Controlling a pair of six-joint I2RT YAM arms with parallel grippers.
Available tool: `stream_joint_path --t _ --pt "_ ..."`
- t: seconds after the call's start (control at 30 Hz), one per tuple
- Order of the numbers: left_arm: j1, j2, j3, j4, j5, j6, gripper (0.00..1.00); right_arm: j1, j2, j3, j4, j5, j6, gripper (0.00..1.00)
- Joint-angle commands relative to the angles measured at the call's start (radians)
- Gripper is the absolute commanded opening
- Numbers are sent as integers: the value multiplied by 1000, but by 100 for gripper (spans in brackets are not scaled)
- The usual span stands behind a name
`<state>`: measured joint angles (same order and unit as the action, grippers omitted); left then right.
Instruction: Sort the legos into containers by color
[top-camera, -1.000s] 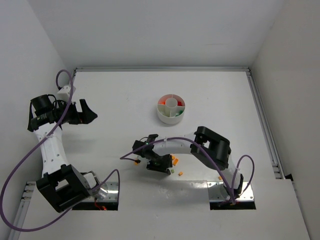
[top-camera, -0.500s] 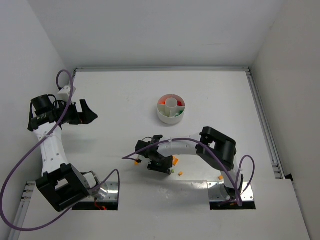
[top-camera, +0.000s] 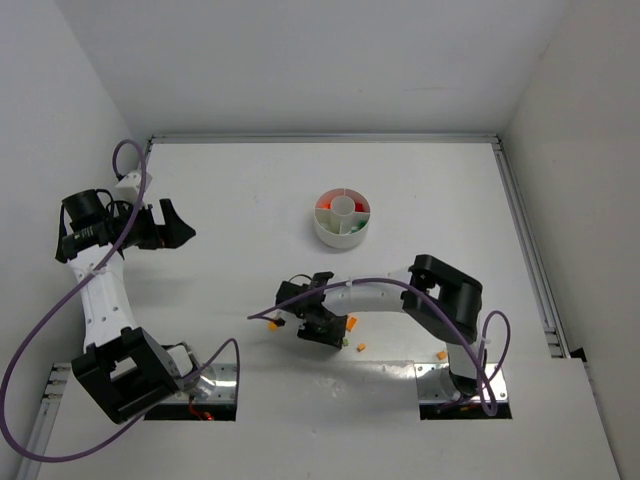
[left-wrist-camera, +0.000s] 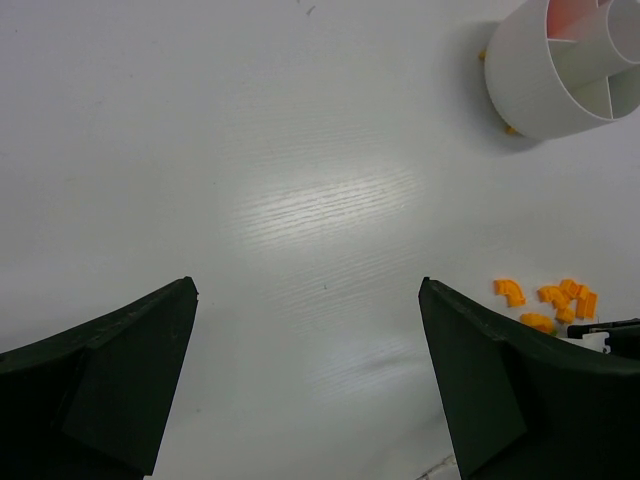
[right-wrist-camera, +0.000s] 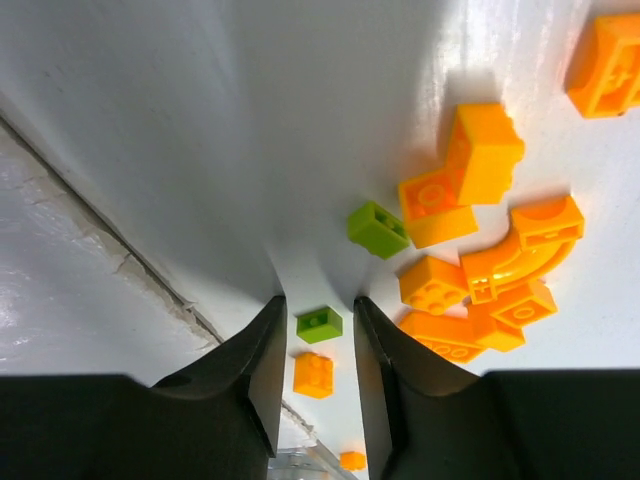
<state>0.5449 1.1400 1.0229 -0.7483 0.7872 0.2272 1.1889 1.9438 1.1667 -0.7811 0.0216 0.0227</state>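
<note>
1. The right end effector is hovering narrowly spread, its fingers flanking a green lego on the tabletop.
2. Orange legos are lying at its 2 o'clock.
3. The left end effector is gaping wide, with the white dish sitting at its 1 o'clock.

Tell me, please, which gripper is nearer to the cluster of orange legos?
Right. The right gripper sits just beside the orange legos; the left gripper is far off to the left.
</note>
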Motion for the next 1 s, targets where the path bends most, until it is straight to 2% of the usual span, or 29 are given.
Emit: stream_joint_path --t 0.0,0.23,0.57,0.97 --pt "9 -11 8 9 21 4 99 3 29 -44 82 -3 -12 32" --pt "9 -20 17 9 21 -5 99 -9 -2 -107 95 -3 -21 32" --pt "9 -20 17 9 30 -14 99 -18 -45 -137 105 15 -30 41" --pt "9 -20 26 9 40 -23 99 -18 -98 -160 92 15 -40 39"
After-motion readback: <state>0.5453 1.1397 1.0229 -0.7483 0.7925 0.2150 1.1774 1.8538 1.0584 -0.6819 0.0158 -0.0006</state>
